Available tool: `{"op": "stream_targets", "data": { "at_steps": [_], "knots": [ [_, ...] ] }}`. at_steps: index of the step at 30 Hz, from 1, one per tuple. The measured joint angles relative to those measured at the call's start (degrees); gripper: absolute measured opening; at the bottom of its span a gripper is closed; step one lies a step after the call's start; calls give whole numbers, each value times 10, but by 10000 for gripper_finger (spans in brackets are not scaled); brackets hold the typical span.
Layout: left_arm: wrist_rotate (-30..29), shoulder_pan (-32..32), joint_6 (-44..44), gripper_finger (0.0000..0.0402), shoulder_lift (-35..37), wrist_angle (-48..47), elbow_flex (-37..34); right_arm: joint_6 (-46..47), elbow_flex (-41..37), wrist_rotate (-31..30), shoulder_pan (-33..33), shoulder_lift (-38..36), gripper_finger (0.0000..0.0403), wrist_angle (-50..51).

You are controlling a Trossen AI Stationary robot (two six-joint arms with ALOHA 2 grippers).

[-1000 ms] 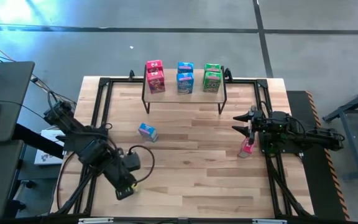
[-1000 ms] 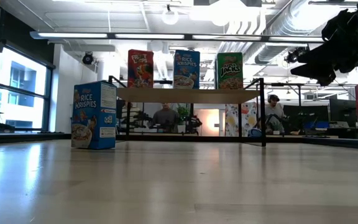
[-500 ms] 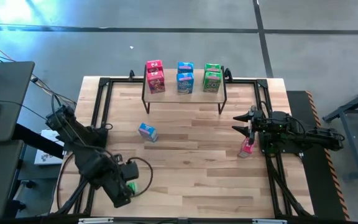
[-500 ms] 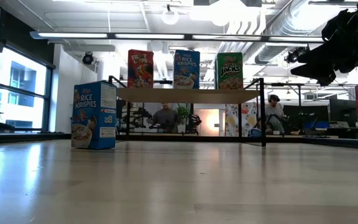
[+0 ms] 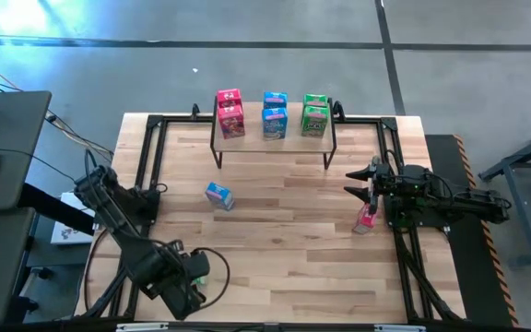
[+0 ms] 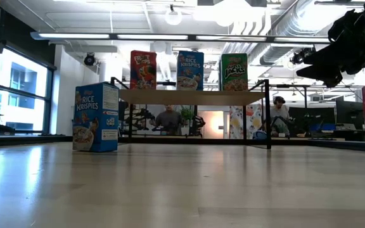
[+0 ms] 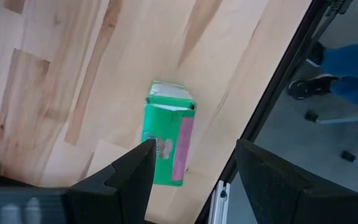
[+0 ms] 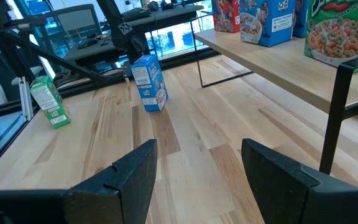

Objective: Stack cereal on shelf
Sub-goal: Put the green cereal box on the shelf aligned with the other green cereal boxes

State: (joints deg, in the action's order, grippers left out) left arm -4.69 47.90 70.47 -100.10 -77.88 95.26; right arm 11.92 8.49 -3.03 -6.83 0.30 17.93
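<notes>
A green cereal box [image 7: 168, 134] stands upright on its base near the table's near left edge. My open left gripper [image 7: 194, 149] hovers above it, and its fingers do not touch the box. The box also shows in the right wrist view [image 8: 50, 101]. A blue box [image 5: 218, 195] stands on the table left of centre. A red-pink box [image 5: 367, 219] stands below my open right gripper [image 5: 362, 180], which hangs in the air at the table's right side. The shelf [image 5: 275, 138] at the far edge carries red-pink [image 5: 230, 113], blue [image 5: 275, 113] and green [image 5: 314, 113] boxes.
A black metal frame [image 5: 146, 166] runs round the tabletop's sides. The table edge and the floor beyond it [image 7: 328, 137] lie close beside the green box. Bare wood [image 5: 284, 231] spreads across the table's middle between the arms. People sit in the room far behind the shelf [image 6: 170, 119].
My left arm has drawn back toward the table's near left corner, turning as it went. The boxes and my right arm have stayed where they were.
</notes>
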Motion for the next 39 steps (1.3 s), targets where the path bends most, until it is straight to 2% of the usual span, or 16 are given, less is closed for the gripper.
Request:
{"op": "stream_targets", "data": {
  "at_steps": [9, 17, 27, 39],
  "knots": [
    [-8, 17, 5, 213, -32, 3, 0, 0, 0, 0, 0, 0, 227, 1],
    [-60, 39, 12, 213, -36, -31, 0, 0, 0, 0, 0, 0, 227, 1],
    [-88, 44, -74, 213, -36, -34, 0, 0, 0, 0, 0, 0, 227, 2],
    [-70, 44, -110, 213, -36, -34, -2, 0, 0, 0, 0, 0, 227, 3]
  ]
}}
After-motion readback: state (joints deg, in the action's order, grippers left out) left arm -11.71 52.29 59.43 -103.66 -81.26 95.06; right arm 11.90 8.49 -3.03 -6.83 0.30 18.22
